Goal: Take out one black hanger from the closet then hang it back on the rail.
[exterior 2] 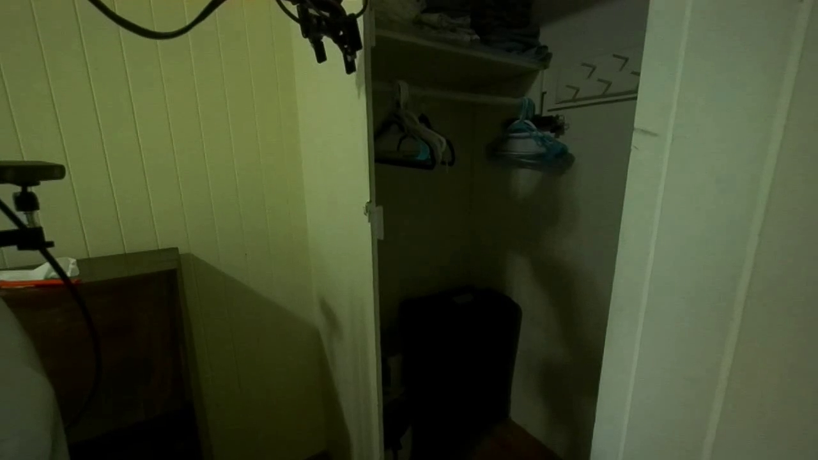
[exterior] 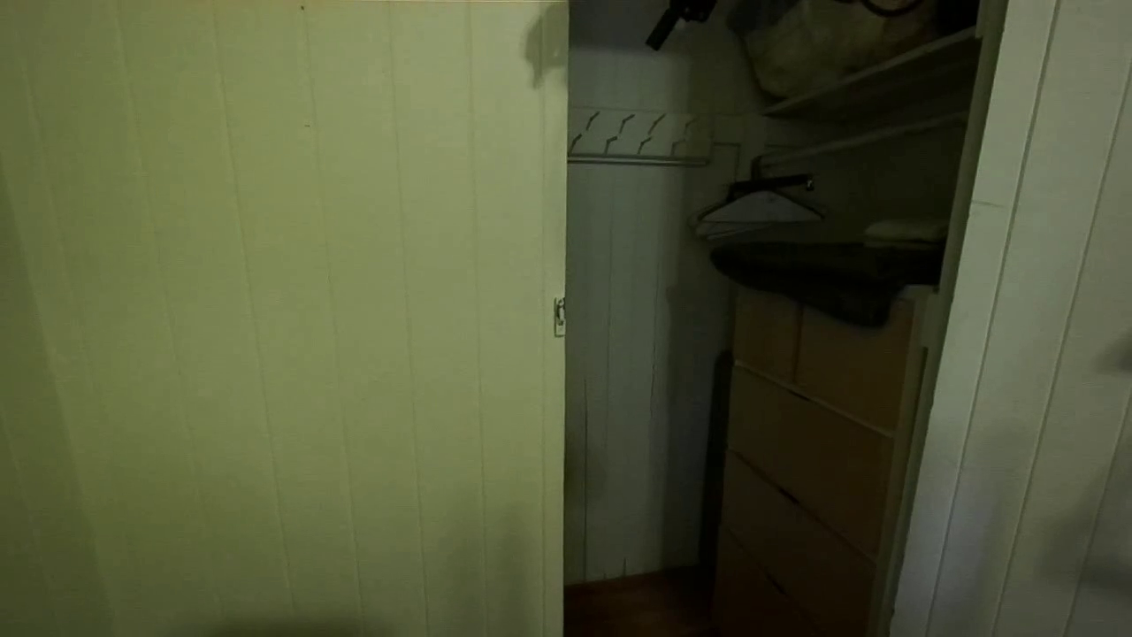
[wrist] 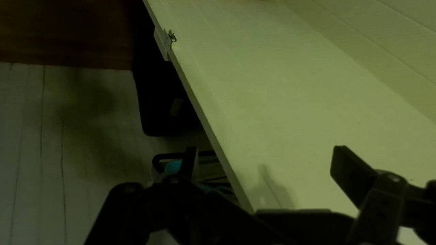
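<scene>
Gripper (exterior 2: 335,64), upper centre of an exterior view: released, with jaws spread wide around bare air, in front of a pale door (exterior 2: 339,166). Lower and rightward, inside the closet (exterior 2: 588,204): black hanger (exterior 2: 409,165) below the rail (exterior 2: 473,97), among paler hangers (exterior 2: 423,133).

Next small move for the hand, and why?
I'd probably shift the open hand sideways past the edge of the door, toward the closet, before reaching in. In an exterior view the hand shows against the door, holding nothing, while a black hanger is inside, below the rail, partly hidden by that door.
</scene>
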### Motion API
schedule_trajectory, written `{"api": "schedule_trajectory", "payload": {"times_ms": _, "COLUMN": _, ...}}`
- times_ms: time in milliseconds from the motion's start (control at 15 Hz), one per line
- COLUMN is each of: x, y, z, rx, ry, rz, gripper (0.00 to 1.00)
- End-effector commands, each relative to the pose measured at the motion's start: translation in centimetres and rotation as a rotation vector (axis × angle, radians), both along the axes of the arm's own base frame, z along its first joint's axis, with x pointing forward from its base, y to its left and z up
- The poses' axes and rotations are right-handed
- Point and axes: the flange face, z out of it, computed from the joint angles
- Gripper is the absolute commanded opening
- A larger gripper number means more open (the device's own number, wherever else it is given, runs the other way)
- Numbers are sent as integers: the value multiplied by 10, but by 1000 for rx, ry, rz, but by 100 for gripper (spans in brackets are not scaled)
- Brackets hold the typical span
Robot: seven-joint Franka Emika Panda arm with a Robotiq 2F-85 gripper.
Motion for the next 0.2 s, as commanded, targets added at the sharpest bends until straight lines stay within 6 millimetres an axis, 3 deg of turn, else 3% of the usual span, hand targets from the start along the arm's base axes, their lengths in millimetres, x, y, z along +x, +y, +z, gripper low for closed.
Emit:
{"api": "schedule_trajectory", "payload": {"times_ms": 0, "x": 4, "y": -1, "z": -1, "rx": -1, "ry": 5, "rz": -3, "gripper": 100}}
{"api": "schedule_trajectory", "payload": {"times_ms": 133, "x": 11, "y": 0, "z": -7, "rx": -3, "ry": 16, "rz": -4, "gripper": 100}}
